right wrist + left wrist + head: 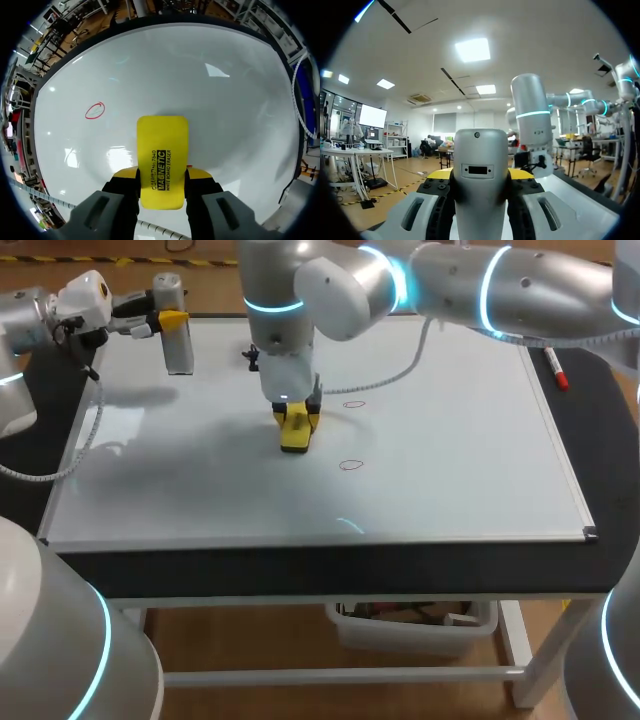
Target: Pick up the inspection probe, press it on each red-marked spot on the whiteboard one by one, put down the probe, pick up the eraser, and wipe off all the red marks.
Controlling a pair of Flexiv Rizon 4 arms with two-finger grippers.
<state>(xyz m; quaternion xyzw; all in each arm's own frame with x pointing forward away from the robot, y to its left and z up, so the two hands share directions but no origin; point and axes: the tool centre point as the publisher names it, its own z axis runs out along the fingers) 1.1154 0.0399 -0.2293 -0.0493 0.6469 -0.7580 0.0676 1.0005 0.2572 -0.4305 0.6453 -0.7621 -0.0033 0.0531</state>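
Note:
My left gripper [170, 320] holds the grey inspection probe [177, 335] upright over the whiteboard's [450, 460] far left corner. In the left wrist view the probe [480, 170] fills the gap between the yellow tips of that gripper [480, 176]. My right arm reaches across to the board's middle, its gripper [297, 418] shut on the yellow eraser [296, 432], which rests flat on the board. Two red ring marks [354, 404] [350, 465] lie just right of the eraser. In the right wrist view the eraser [162, 150] sits between the gripper's [161, 176] fingers, with one red mark [95, 110] ahead and to one side.
A red marker pen [556, 368] lies on the dark table beside the whiteboard's far right edge. My right arm [532, 125] stands ahead of the probe in the left wrist view. The dark table rim [330, 570] runs along the front.

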